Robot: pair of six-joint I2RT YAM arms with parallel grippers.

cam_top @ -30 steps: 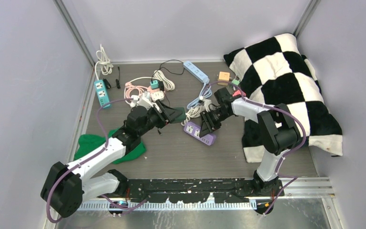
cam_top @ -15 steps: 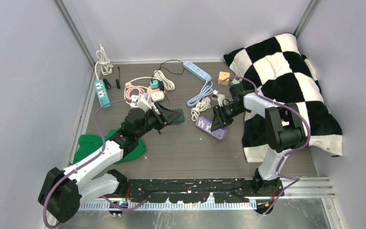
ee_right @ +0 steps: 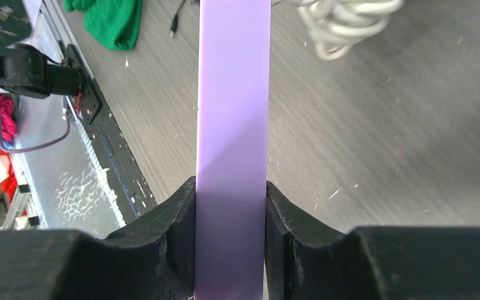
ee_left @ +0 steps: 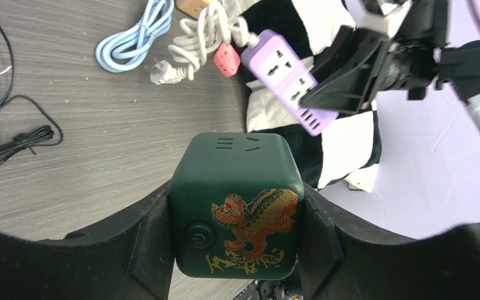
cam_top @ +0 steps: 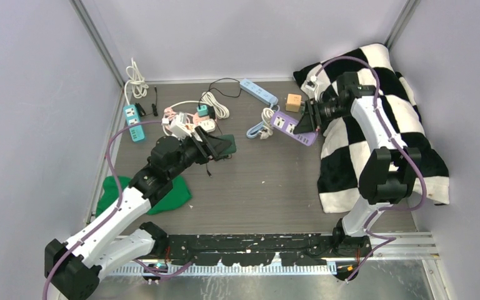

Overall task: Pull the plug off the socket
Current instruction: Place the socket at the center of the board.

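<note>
Green cube (ee_left: 234, 169) pinched in left claw (ee_left: 236, 232), dragon print (ee_left: 251, 220) only wrist-visible; right claw (ee_right: 231, 219) pinches purple strip (ee_right: 232, 94).

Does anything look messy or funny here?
Yes. The purple power strip hangs tilted in the air, pinched by the right arm's fingers, its white cord trailing to the table. A green cloth lies crumpled beside the left arm, and a checkered cushion sprawls over the table's right side.

I worked in a robotics lab cell: plain lavender panels (cam_top: 31, 94) walled my tabletop (cam_top: 256, 194) from nine to three o'clock, aluminium posts (cam_top: 100, 44) at the corners, a metal mounting rail (cam_top: 400, 240) at six.
</note>
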